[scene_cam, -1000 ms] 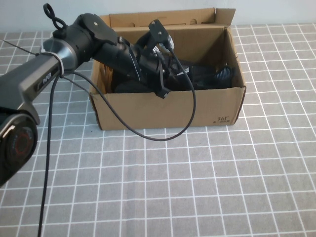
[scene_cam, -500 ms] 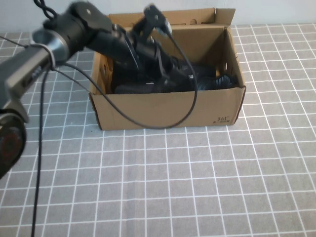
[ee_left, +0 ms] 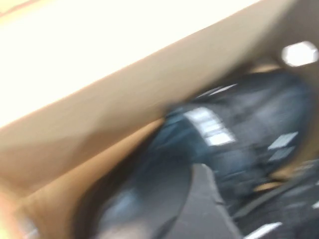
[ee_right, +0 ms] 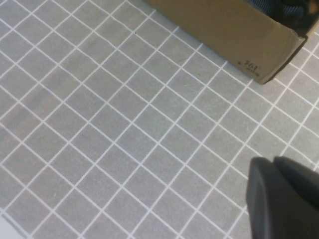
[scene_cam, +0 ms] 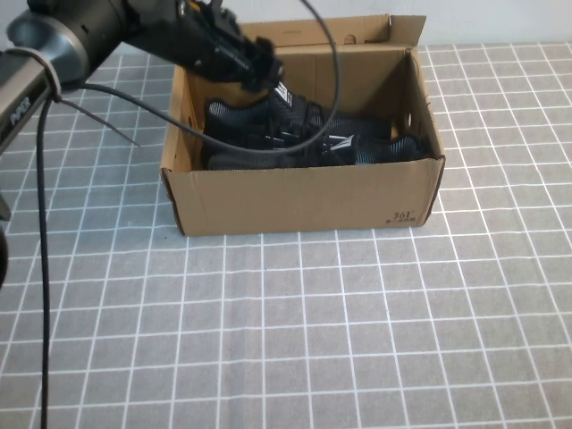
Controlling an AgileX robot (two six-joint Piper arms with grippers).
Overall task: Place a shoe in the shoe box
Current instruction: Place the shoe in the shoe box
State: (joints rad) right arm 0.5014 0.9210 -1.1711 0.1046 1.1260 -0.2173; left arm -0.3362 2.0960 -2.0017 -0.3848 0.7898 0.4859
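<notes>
The shoe box (scene_cam: pixel 304 192), open-topped brown cardboard, sat at the far-centre of the grey tiled table (scene_cam: pixel 357 340), long axis running left-right w/ its flap up along the far edge. Inside lay black shoes; the near one, the shoe (scene_cam: pixel 313 147), lay flat on the box floor w/ its long axis left-right, parallel to the box's front wall, white logo marks showing near the middle. Which end was toe vs heel couldn't be told for sure; the ribbed sole end sat toward the box's right wall. A second black shoe (scene_cam: pixel 259 112) lay just behind it, touching, lying left-right, roughly parallel to the back wall. The left gripper (scene_cam: pixel 255 64) was above the box's far-left corner, over the rear shoe, arm reaching in from the left w/ a black cable (scene_cam: pixel 107 94) looping off it; blurred, so can't tell how its jaws stood or whether anything was in them. Left wrist view showed only a smeared box wall and dark shoe fabric (ee_left: pixel 234 144). The right gripper (ee_right: pixel 284 199) hung over bare tiles on the near-right side, well apart from the box; only a dark finger edge showed, jaws shut on nothing.
</notes>
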